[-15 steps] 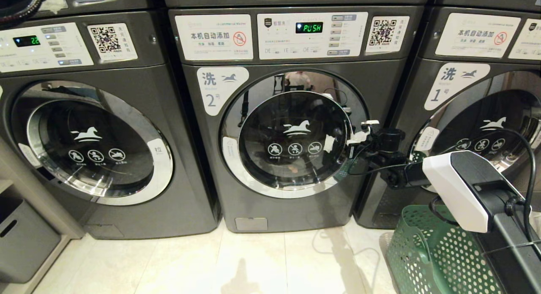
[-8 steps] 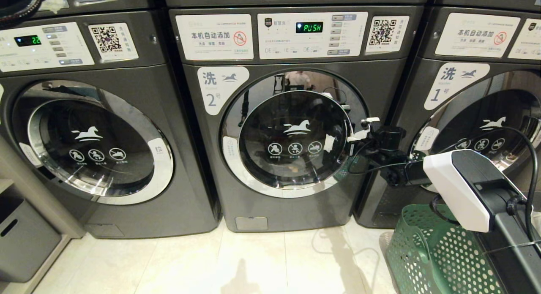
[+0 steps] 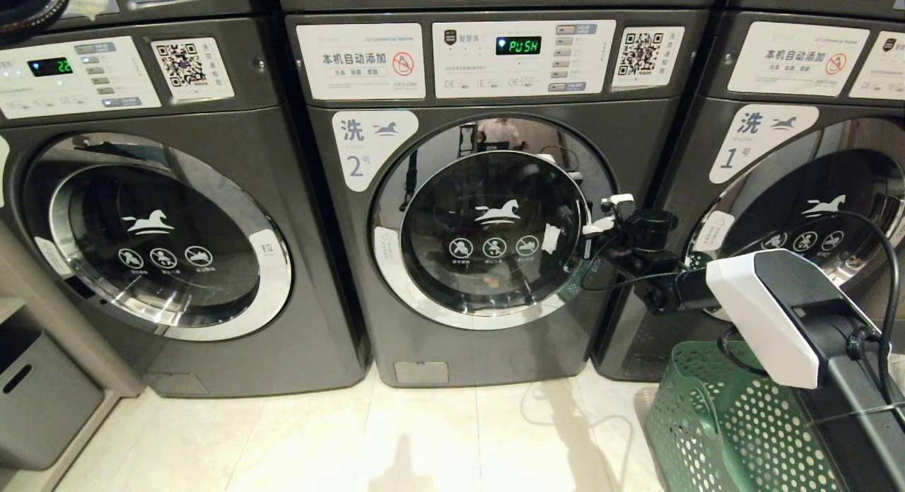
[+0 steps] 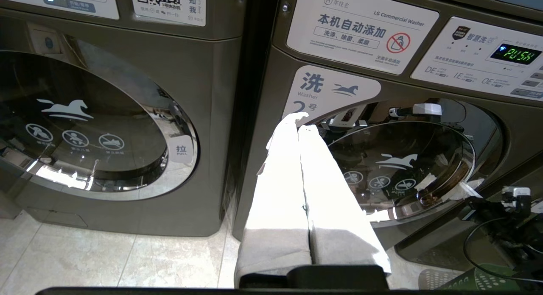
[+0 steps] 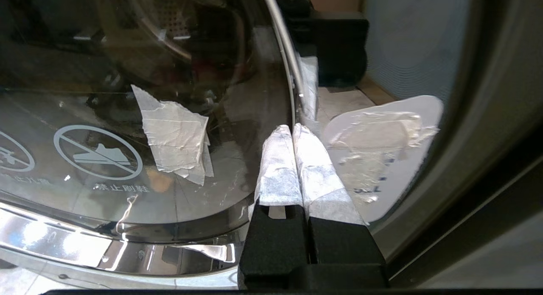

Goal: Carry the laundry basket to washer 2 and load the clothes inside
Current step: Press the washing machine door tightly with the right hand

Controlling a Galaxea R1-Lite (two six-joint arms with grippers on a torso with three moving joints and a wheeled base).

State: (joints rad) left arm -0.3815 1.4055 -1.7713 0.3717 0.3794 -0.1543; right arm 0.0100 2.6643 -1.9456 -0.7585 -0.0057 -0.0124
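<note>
Washer 2 (image 3: 357, 167) stands in the middle, its round glass door (image 3: 495, 237) facing me. My right gripper (image 3: 591, 230) is shut, with nothing between its white-taped fingers (image 5: 278, 168). Its tips (image 5: 292, 127) sit at the door's right rim, beside a worn white label (image 5: 382, 159). The green laundry basket (image 3: 707, 421) stands on the floor at the lower right, under my right arm; the clothes are hidden. My left gripper (image 4: 299, 122) is shut and empty, held in the air before washer 2's left side, outside the head view.
Washer 3 (image 3: 155, 230) stands to the left and washer 1 (image 3: 799, 195) to the right. A grey bin (image 3: 35, 400) sits at the lower left. Pale tiled floor (image 3: 424, 435) lies before the machines. Washer 2's display (image 3: 517, 45) reads PUSH.
The whole picture has shifted slightly. My right gripper stays at the door's right rim, and the door and basket have not moved.
</note>
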